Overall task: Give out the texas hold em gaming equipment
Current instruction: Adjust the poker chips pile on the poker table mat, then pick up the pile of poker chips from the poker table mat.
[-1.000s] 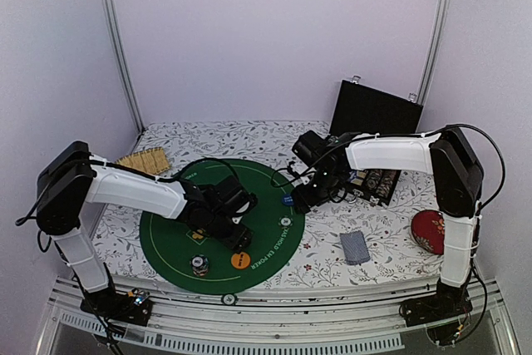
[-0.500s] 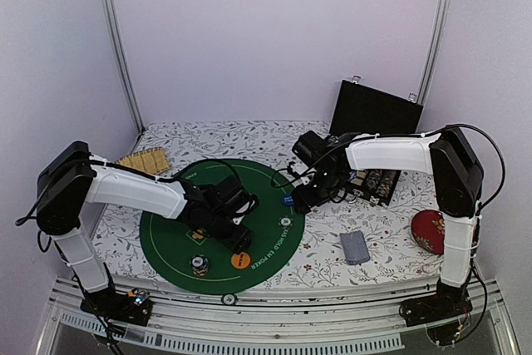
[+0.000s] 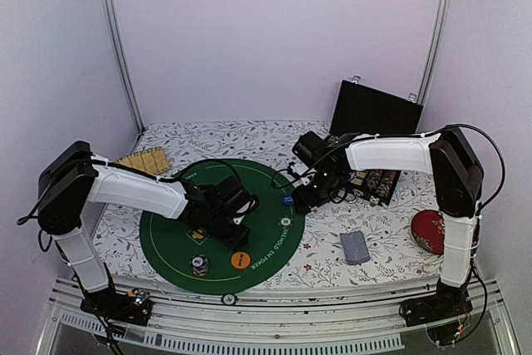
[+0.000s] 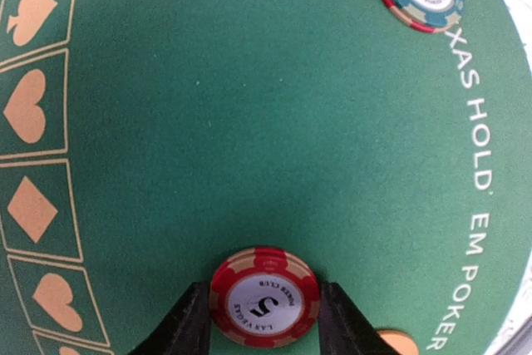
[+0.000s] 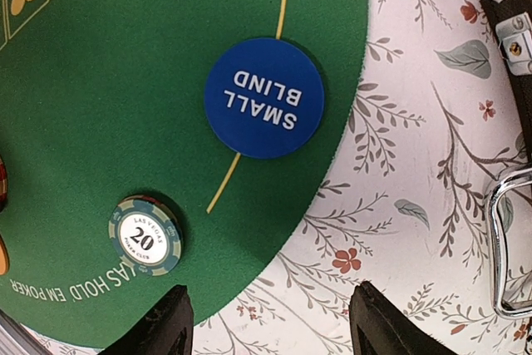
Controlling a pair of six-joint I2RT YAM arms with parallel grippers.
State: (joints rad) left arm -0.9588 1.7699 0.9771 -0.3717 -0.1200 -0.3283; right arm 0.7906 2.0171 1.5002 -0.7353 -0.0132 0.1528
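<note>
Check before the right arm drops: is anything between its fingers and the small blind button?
Nothing visible. The small blind button lies bare on the green mat ahead of the right gripper; the 20 chip sits apart, to one side.

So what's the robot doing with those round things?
It's setting out a poker game on a green mat. The left end effector has its fingers on either side of a red chip lying flat on the mat, right up against it, but it's hard to tell if it is gripping it. The right end effector is open and empty, hovering near the blue button. A 20 chip and the cards lie untouched.
</note>
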